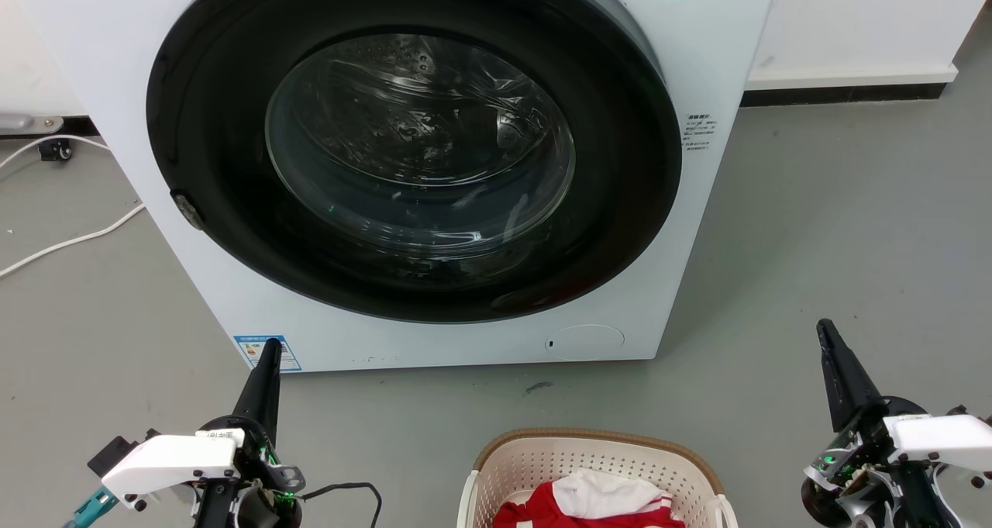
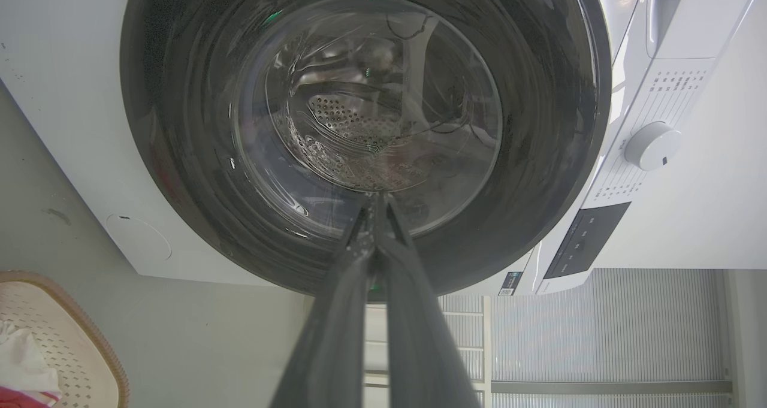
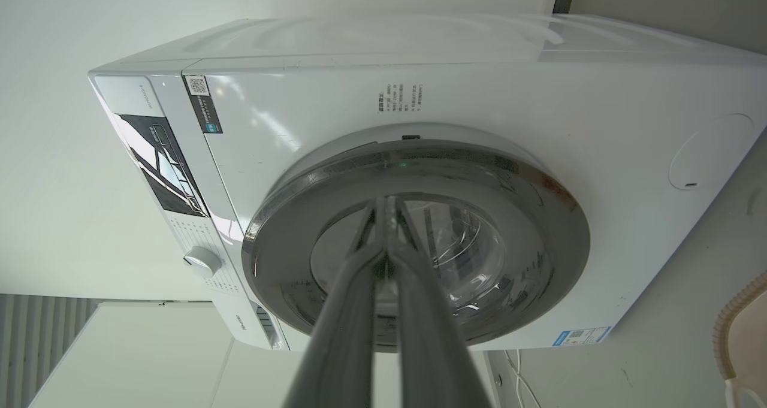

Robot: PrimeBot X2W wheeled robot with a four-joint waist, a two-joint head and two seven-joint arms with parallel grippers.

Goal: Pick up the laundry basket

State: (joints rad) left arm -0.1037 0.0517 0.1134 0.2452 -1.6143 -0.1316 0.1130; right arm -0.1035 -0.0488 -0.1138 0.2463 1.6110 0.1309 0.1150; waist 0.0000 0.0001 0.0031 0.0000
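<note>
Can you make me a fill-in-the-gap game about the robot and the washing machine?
The laundry basket stands on the floor in front of the washing ___. Inside it lies red and ___ clothing. The washer's closed door is ___ in shape. The left gripper and right gripper are both shut and hold ___.
Missing words: machine; white; round; nothing.

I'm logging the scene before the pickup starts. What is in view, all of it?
washer: one, white, dark round door, ahead.
knob: one, white, washer's panel.
basket: one, cream, brown rim, floor before the washer.
clothes: heap, red and white, in the basket.
cable: one, white, floor left of the washer.
left gripper: one, dark, shut, left of the basket.
right gripper: one, dark, shut, right of the basket.
</note>
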